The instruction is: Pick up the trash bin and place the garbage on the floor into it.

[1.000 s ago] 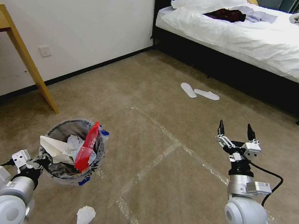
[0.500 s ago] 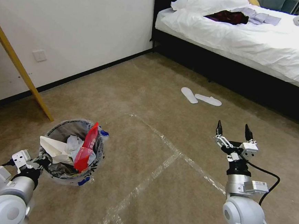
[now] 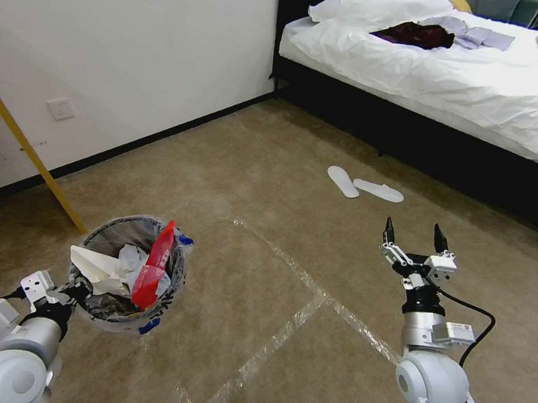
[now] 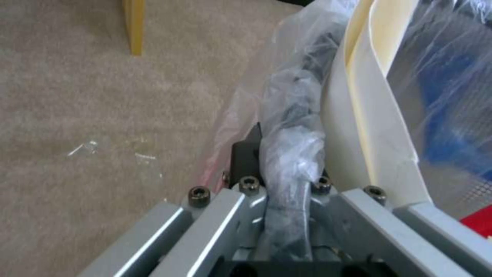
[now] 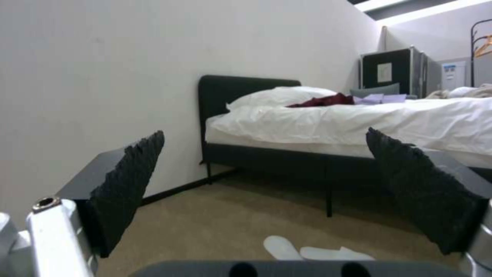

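White wall (image 3: pixel 138 42) with black skirting meets taped beige carpet (image 3: pixel 270 183); black-framed bed (image 3: pixel 453 73) with white bedding, slippers (image 3: pixel 363 185) beside it

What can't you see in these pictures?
- Bottom of the trash bin: head view, paper and a red wrapper cover it.
- Left gripper tips: left wrist view, bag plastic wraps them.
- Yellow table: head view, cut off, just one leg.

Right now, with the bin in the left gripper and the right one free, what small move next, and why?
Probably drive the base forward to look for more litter. The left gripper is clamped on the rim of the bin, which already holds papers and a red wrapper. The right gripper hangs open and empty over bare floor; just white slippers lie ahead by the bed, no garbage within reach.
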Controlling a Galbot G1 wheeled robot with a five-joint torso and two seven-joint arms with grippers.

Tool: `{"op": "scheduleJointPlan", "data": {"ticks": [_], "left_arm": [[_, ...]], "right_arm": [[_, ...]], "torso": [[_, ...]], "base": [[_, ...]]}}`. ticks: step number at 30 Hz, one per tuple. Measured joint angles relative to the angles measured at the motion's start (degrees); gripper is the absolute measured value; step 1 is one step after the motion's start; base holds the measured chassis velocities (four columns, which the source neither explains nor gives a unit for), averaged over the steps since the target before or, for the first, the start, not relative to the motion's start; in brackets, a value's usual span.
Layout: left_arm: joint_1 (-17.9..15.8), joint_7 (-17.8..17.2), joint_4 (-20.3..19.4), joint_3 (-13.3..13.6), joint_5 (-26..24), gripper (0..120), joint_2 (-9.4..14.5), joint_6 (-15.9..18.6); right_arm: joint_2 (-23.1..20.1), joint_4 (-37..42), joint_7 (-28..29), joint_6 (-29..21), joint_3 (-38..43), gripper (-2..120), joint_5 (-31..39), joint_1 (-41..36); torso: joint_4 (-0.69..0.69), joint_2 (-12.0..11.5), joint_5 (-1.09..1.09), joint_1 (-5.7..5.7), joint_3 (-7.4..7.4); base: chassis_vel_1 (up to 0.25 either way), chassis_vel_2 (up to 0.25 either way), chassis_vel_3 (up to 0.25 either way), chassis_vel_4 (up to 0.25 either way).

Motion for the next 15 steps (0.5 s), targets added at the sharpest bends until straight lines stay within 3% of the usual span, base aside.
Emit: {"op": "scheduleJointPlan", "data": {"ticks": [15], "left_arm": [[-0.28,-0.02,0.37,-0.27,-0.2,1,0.03,-0.01]], "right_arm": [[0.25,-0.73,-0.11,-0.03,-0.78,100,-0.52,0.39]], "torso": [[-0.01,0.0,-0.01,0.02,0.0]], "base": [[-0.157,0.161,0.163,-0.158]]}}
